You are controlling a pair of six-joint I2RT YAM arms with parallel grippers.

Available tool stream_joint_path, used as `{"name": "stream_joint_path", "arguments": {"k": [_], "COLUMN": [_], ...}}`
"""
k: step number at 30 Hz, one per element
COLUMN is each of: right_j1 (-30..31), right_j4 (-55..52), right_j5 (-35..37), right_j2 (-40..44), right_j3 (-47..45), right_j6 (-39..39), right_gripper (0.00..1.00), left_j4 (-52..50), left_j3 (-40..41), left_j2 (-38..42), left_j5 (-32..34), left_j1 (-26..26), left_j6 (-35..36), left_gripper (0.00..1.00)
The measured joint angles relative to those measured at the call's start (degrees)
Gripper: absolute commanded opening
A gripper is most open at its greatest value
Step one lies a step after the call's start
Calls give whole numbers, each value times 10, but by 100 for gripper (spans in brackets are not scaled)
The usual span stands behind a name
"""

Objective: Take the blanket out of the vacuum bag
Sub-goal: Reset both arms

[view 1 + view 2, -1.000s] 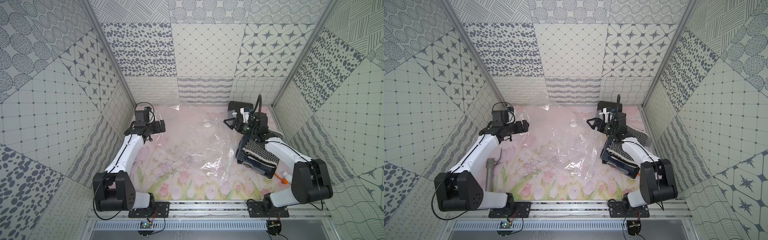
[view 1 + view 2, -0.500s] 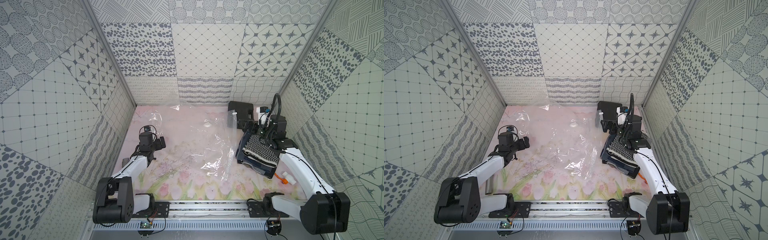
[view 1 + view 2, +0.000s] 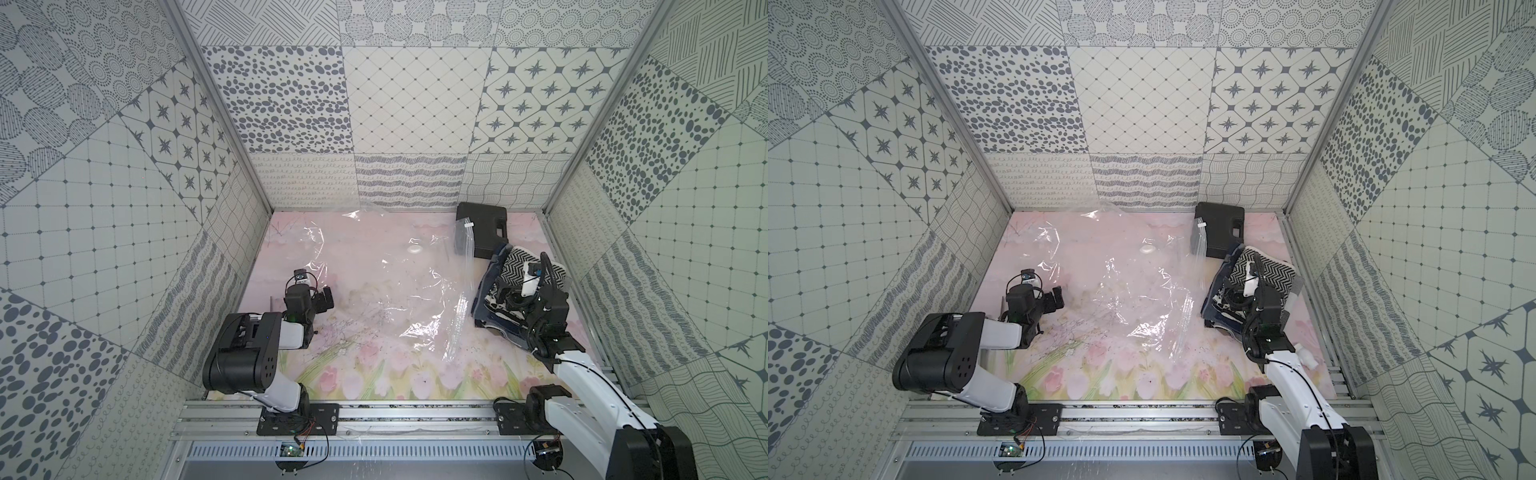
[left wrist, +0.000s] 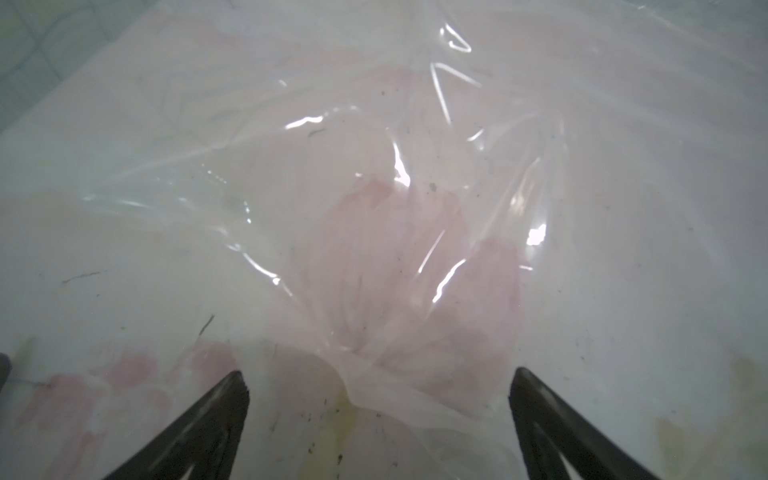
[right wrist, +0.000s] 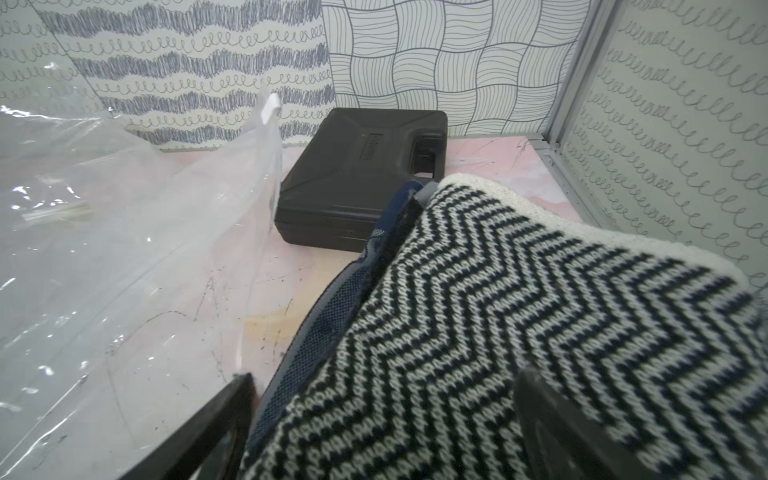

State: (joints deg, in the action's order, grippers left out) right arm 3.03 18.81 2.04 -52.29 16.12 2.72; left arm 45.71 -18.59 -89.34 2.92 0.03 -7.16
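Pink floral tabletop mat [image 3: 374,376] as base. Spread flat over its middle: large crinkly see-through plastic vacuum bag [image 3: 386,286]. Outside the bag, just beside its zip-seal edge on the right: folded black-and-white chevron knit blanket [image 3: 517,262]. Beyond the blanket, at the far wall: black hard plastic case [image 3: 484,226]. Left gripper [image 4: 376,376]: jaws wide apart, gripping nothing, a bag corner lying loose between them. Right gripper [image 5: 384,374]: jaws wide apart, low over the blanket, unclamped. On the bag's far part: small round white valve cap [image 3: 414,248].
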Motion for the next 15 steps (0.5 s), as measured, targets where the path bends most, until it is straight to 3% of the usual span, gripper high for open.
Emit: {"name": "stream_joint_path", "arguments": {"k": [5, 12, 15], "right_j1": [-8, -25, -31], "right_j4": [143, 378, 390], "right_j5": [-10, -52, -72], "right_j2": [-99, -316, -356], "right_j3": [-36, -16, 11], "right_j6": [-11, -16, -16], "right_gripper": [99, 99, 99], "left_j4": [36, 67, 65], "left_j3": [-7, -6, -13], "left_j2": [-6, -10, -10], "left_j5": [-21, -23, -21], "left_j1": [0, 0, 0], "left_j6": [12, 17, 18], "left_gripper": [100, 100, 100]}}
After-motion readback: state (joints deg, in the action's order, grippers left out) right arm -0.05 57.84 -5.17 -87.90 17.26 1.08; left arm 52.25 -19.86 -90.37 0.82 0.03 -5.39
